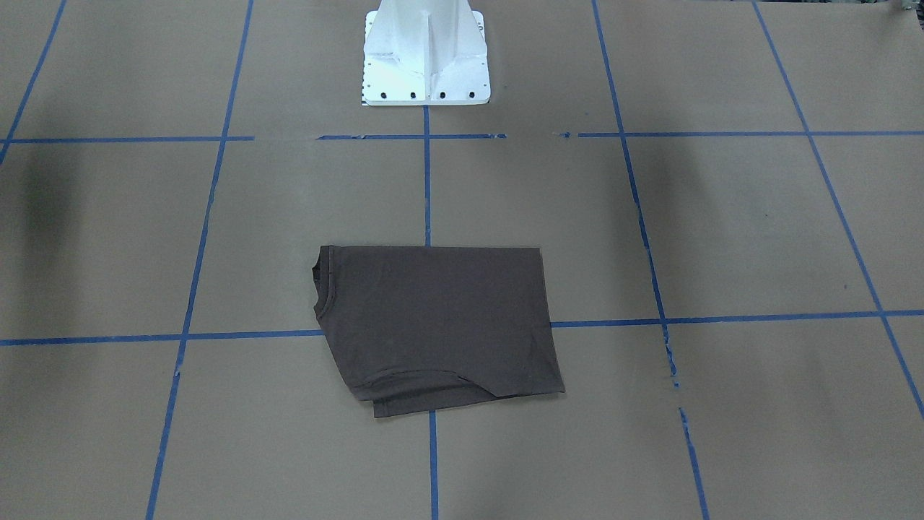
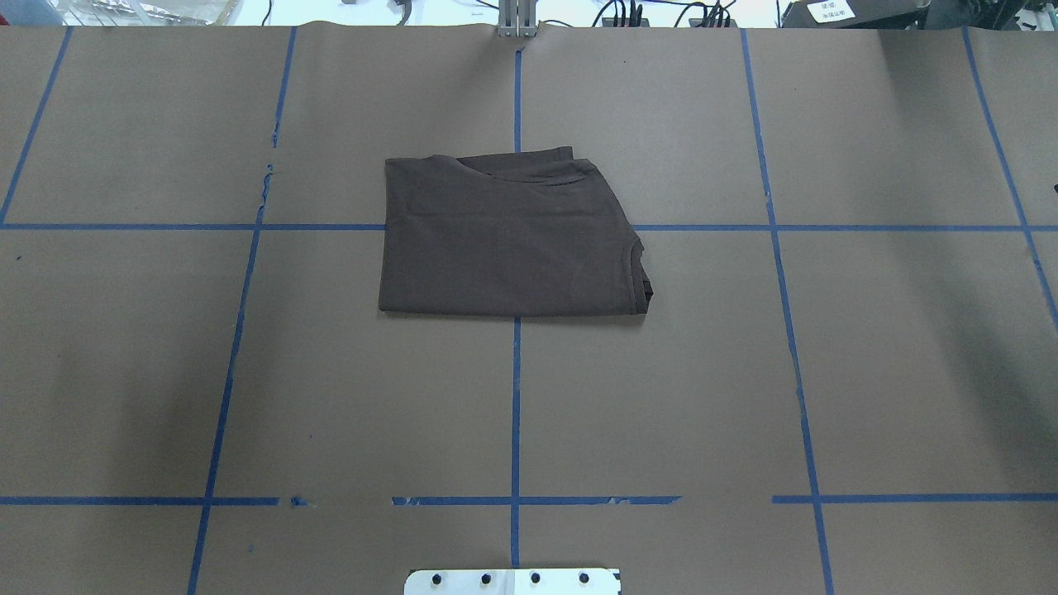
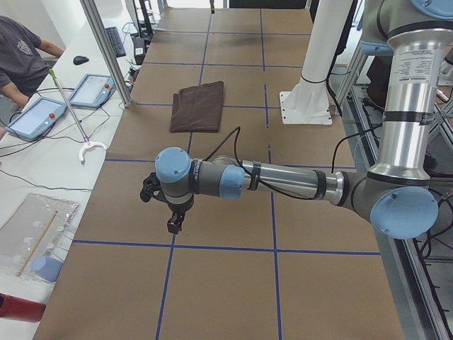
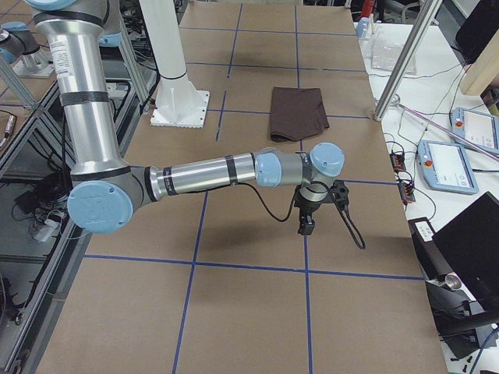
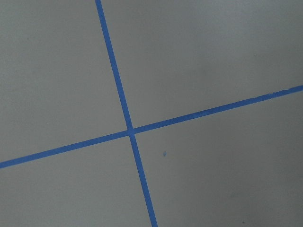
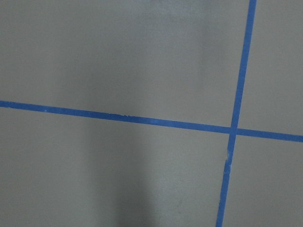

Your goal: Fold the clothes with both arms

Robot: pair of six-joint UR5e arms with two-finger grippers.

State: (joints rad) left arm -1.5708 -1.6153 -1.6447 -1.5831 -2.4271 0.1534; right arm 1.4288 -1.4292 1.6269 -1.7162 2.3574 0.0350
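The clothes are one dark brown T-shirt (image 1: 440, 325), folded into a flat rectangle at the table's middle, collar towards my right (image 2: 504, 240). It is small in the side views (image 3: 198, 106) (image 4: 298, 113). My left gripper (image 3: 173, 221) hangs well above the table's left end, far from the shirt; I cannot tell whether it is open or shut. My right gripper (image 4: 306, 226) hangs over the right end, equally far off, and I cannot tell its state either. Both wrist views show only brown paper with a crossing of blue tape (image 5: 131, 132) (image 6: 233, 131).
Brown paper with a blue tape grid covers the table (image 2: 248, 372). The white pedestal base (image 1: 426, 54) stands behind the shirt. A person's arm (image 3: 21, 57), tablets (image 3: 35, 117) and a reaching stick (image 3: 71, 113) are at the operators' bench beyond the far edge.
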